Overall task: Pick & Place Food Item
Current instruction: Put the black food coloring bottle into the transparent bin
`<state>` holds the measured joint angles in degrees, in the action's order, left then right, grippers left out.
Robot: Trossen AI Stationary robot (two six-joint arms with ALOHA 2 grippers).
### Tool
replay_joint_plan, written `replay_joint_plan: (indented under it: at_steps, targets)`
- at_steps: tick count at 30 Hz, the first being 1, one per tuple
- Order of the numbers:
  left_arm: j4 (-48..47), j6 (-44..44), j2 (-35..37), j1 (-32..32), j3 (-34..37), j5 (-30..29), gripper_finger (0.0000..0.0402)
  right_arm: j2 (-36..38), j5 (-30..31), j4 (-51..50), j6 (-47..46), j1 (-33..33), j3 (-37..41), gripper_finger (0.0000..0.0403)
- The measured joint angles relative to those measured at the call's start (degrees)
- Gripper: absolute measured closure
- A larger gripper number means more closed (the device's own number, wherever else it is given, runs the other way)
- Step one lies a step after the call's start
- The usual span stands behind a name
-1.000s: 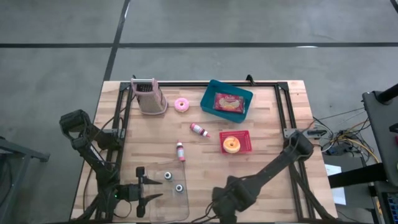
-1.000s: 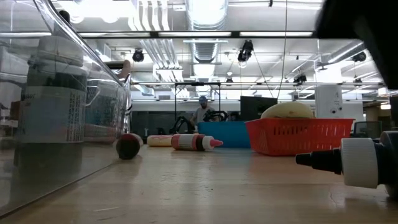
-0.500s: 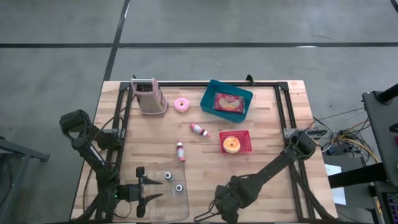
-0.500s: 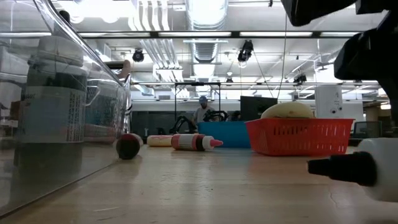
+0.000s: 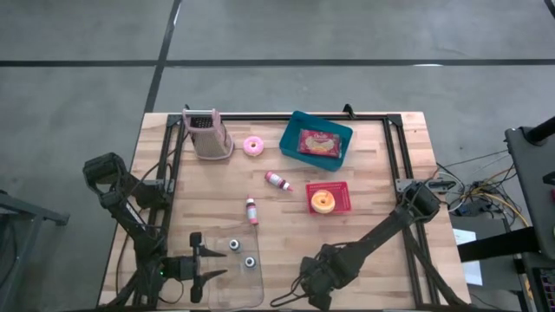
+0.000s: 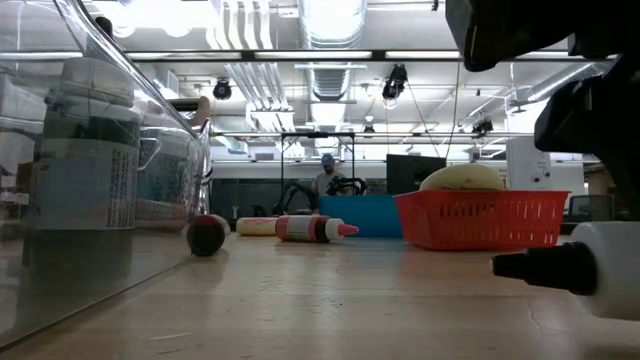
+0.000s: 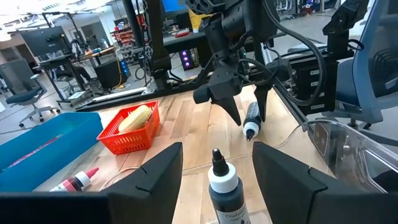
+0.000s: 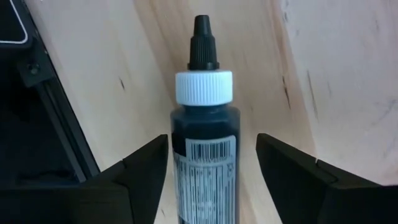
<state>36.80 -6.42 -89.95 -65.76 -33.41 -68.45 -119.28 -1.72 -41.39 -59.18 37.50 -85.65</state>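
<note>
The right gripper (image 7: pixel 245 115) is at the near edge of the table (image 5: pixel 381 160), pointing down. Its fingers (image 8: pixel 143 171) are spread apart, one on each side of a dark bottle (image 8: pixel 204 168) that lies flat on the wood. In the right wrist view there is a clear gap between each finger and the bottle, so nothing is pinched. The bottle's white cap (image 6: pixel 610 275) and black tip point away from the gripper, along the wood. The table's black frame (image 8: pixel 43 118) runs just beside one finger, so there is little room on that side; on the other side the wood is bare.

The left gripper (image 5: pixel 201 266) waits at the near left corner, fingers also spread, holding nothing. Just in front of it is a clear tray (image 5: pixel 254 282) with two upright bottles (image 5: pixel 234 245).

The food item, a yellow pastry (image 5: pixel 322 200), sits in a red basket (image 5: pixel 341 204) well beyond the right gripper, toward the middle of the table. Farther still is a blue bin (image 5: pixel 295 130) with a packet (image 5: pixel 317 142). Two small pink bottles (image 5: pixel 277 180) lie on the open wood between, and a grater (image 5: pixel 206 134) and a pink ring (image 5: pixel 253 146) are near the far edge.
</note>
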Motion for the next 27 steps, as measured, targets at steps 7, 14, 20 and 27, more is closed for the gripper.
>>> replay_joint_plan:
  at_steps: [7,14,20,27]
  targets:
    - [0.00,0.00,0.00,-0.01,0.00,-0.17,0.0204,-0.02,-0.02,2.09,-0.35,0.00,1.87,0.0220]
    - [0.02,0.00,0.00,0.00,0.00,-0.31,0.0204,0.07,0.67,3.12,-0.19,0.00,2.61,0.0295]
    - [0.02,0.04,0.00,0.00,0.00,-1.29,0.0204,0.07,4.28,3.93,0.35,0.02,2.52,0.0323]
    - [0.02,0.20,0.00,-0.02,0.00,-1.46,0.0204,0.30,14.16,5.08,1.03,0.07,2.50,0.0323]
